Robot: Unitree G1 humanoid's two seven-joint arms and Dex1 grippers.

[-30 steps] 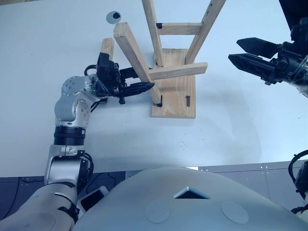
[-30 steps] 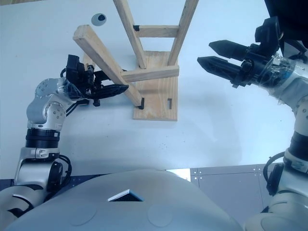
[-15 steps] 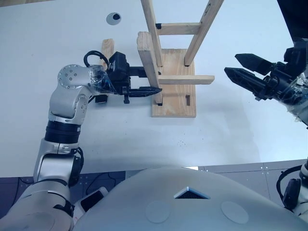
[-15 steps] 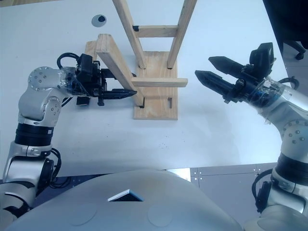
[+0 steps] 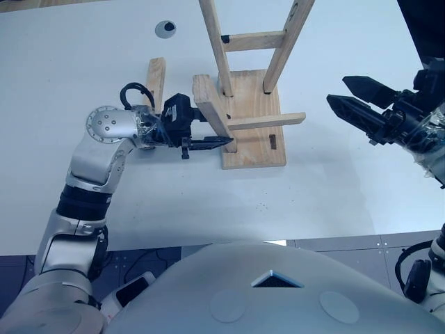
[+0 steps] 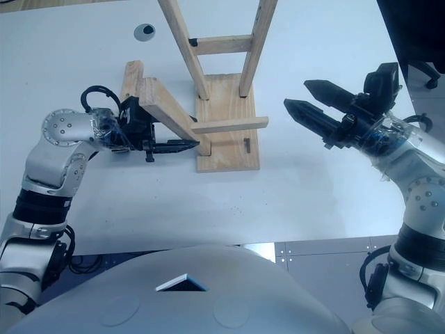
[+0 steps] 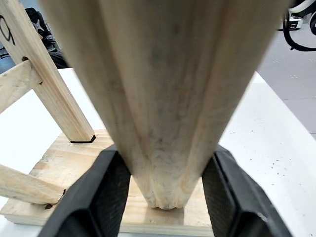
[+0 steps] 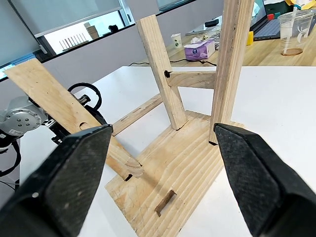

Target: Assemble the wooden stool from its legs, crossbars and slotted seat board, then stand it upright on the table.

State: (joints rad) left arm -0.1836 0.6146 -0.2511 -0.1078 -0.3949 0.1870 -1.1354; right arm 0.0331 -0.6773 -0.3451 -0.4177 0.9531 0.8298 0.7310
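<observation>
Two legs (image 5: 214, 42) joined by a crossbar (image 5: 254, 40) stand in the far slots of the seat board (image 5: 254, 149), which lies flat mid-table. The left gripper (image 5: 214, 137) is clamped on a third leg (image 5: 212, 111), tilted, with its foot at the near-left slot and a second crossbar (image 5: 268, 121) jutting right from it. The right gripper (image 5: 338, 90) hangs partly open, well apart to the right. It looks like stiff, light timber, so I'd grip low by the foot and steady the free crossbar end.

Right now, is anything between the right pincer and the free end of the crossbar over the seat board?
Nothing visible does. The right pincer hangs open beside the seat board, with only bare table between it and the crossbar. The left pincer clamps the leg at the board's left side.
</observation>
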